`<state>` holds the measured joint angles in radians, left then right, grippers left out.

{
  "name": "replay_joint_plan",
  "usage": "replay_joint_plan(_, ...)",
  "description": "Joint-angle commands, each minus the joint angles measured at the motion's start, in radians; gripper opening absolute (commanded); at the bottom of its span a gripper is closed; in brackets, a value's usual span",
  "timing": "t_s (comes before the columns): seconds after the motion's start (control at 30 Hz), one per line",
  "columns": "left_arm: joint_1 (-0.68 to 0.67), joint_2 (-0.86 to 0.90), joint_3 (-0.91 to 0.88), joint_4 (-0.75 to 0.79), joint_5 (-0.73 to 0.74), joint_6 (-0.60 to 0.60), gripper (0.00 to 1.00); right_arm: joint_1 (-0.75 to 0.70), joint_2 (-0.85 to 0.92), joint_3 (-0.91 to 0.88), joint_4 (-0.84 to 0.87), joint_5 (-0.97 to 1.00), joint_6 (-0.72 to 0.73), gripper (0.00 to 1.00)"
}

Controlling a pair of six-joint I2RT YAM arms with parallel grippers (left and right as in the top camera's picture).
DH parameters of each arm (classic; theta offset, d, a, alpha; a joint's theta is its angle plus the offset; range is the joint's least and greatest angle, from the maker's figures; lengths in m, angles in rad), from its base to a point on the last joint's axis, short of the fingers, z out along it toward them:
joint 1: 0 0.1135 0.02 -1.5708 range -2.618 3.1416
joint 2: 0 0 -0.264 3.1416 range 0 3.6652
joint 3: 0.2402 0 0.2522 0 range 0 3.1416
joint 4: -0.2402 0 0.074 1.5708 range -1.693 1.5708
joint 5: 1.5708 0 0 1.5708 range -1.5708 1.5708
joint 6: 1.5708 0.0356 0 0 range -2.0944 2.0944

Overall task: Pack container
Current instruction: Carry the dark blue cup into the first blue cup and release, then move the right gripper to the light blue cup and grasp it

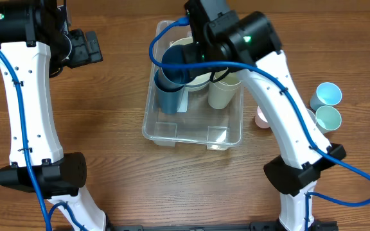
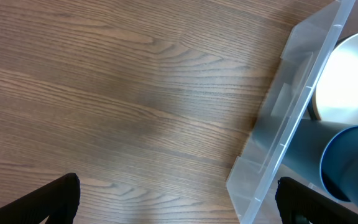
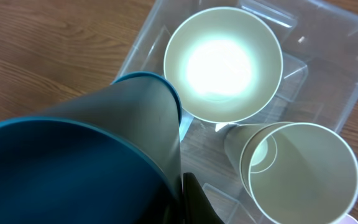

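The clear, round-cornered plastic container [image 1: 191, 131] sits at upper centre on the wood-grain desk [image 2: 104, 93]. Above it, the right pincer [image 3: 183, 194] pinches a smooth blue cup [image 3: 86, 155] beside a round cream bowl [image 3: 224, 65]. The left pincer [image 1: 94, 48] gapes wide at upper left.

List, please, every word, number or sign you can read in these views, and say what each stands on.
None is readable. The white label on the bottom of the container, partly hidden by the blue cup, shows no legible print here; nothing else carries visible text.
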<state>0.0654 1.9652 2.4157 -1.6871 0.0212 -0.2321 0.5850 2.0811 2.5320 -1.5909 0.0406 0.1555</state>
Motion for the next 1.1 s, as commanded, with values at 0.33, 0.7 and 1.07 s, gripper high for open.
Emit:
replay_joint_plan(0.33, -0.002, -0.004, 0.008, -0.002, -0.006, 0.019, 1.0, 0.005, -0.013, 0.009, 0.011, 0.011, -0.026, 0.34)
replay_joint_plan(0.7, -0.002, -0.004, 0.008, -0.002, -0.006, 0.019, 1.0, -0.087, -0.247, 0.056, -0.044, 0.244, 0.041, 0.62)
replay_joint_plan(1.07, -0.002, -0.004, 0.008, -0.002, -0.006, 0.019, 1.0, -0.695, -0.383, 0.016, -0.103, 0.076, 0.212, 0.77)
